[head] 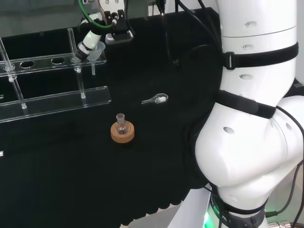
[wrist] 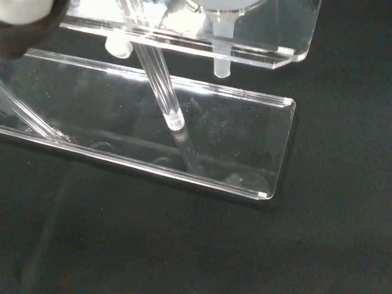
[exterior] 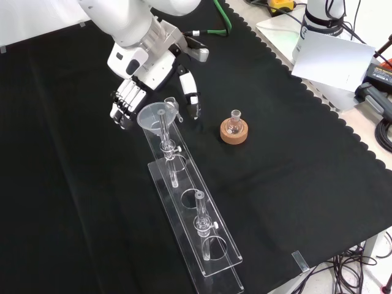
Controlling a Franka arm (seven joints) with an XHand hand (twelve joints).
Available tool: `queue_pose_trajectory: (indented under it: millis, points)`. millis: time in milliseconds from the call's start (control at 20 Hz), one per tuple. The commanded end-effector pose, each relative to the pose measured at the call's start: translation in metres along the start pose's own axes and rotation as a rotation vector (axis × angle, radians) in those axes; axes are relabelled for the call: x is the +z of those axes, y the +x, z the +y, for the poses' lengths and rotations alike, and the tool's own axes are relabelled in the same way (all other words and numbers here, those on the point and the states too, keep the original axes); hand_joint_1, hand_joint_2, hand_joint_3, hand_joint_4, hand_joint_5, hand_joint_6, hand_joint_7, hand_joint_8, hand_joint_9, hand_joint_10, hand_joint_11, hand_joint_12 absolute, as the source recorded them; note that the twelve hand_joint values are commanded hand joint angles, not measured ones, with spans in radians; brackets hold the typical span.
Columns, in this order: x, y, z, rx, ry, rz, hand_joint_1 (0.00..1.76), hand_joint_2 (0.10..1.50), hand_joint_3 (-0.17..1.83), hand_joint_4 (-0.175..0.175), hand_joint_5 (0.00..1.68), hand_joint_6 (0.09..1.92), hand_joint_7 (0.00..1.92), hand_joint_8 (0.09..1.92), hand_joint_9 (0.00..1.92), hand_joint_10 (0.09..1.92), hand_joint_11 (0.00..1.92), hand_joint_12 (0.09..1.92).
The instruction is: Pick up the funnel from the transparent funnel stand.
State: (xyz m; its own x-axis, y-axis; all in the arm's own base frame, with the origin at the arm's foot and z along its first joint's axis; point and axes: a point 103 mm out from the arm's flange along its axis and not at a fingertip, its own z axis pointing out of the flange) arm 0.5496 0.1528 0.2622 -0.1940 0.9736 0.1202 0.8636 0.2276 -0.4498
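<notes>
The clear funnel [exterior: 158, 116] sits seated in the end hole of the transparent funnel stand [exterior: 215, 245], at the stand's far end in the front view, its stem hanging down through the upper shelf; nothing can be made out inside it. The hand [exterior: 131, 92] is just behind it, fingers [exterior: 122, 101] curled on one side and thumb [exterior: 192, 98] straight on the other, flanking the rim; contact cannot be confirmed. A small empty-looking round-bottom flask [exterior: 234, 122] stands upright in a cork ring [exterior: 234, 135] mid-cloth. A small clear glass piece [head: 156, 99] lies near it. No legible markings noted
</notes>
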Motion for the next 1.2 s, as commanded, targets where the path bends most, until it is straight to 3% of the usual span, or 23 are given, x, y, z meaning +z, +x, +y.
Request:
queue_pose_trajectory:
  millis: [50, 350, 450, 550, 700, 900, 1200]
  points:
    - [0.005, -0.001, 0.018, 0.030, 0.011, 0.010, 0.69, 0.59, 0.16, 0.029, 0.00, 0.09, 0.00, 0.09, 0.01, 0.09, 0.00, 0.69]
    - [0.010, -0.007, 0.029, 0.050, 0.039, -0.019, 0.70, 0.59, 0.18, 0.007, 0.00, 0.09, 0.06, 0.09, 0.11, 0.10, 0.00, 1.14]
    - [0.012, -0.007, 0.028, 0.050, 0.040, -0.035, 0.70, 0.56, 0.25, -0.002, 0.02, 0.09, 0.15, 0.14, 0.12, 0.34, 0.00, 1.28]
    - [0.012, -0.008, 0.027, 0.050, 0.039, -0.045, 0.72, 0.52, 0.36, -0.006, 0.09, 0.09, 0.21, 0.33, 0.14, 0.62, 0.00, 1.40]
    - [0.009, -0.009, 0.025, 0.050, 0.040, -0.054, 0.75, 0.45, 0.51, -0.006, 0.16, 0.09, 0.22, 0.54, 0.17, 0.77, 0.00, 1.48]
    - [0.008, -0.010, 0.024, 0.045, 0.034, -0.061, 0.79, 0.42, 0.62, -0.002, 0.30, 0.09, 0.33, 0.62, 0.29, 0.76, 0.00, 1.54]
    - [0.002, -0.006, 0.021, 0.030, 0.009, -0.050, 0.88, 0.39, 0.72, -0.013, 0.51, 0.09, 0.65, 0.64, 0.59, 0.63, 0.13, 1.49]
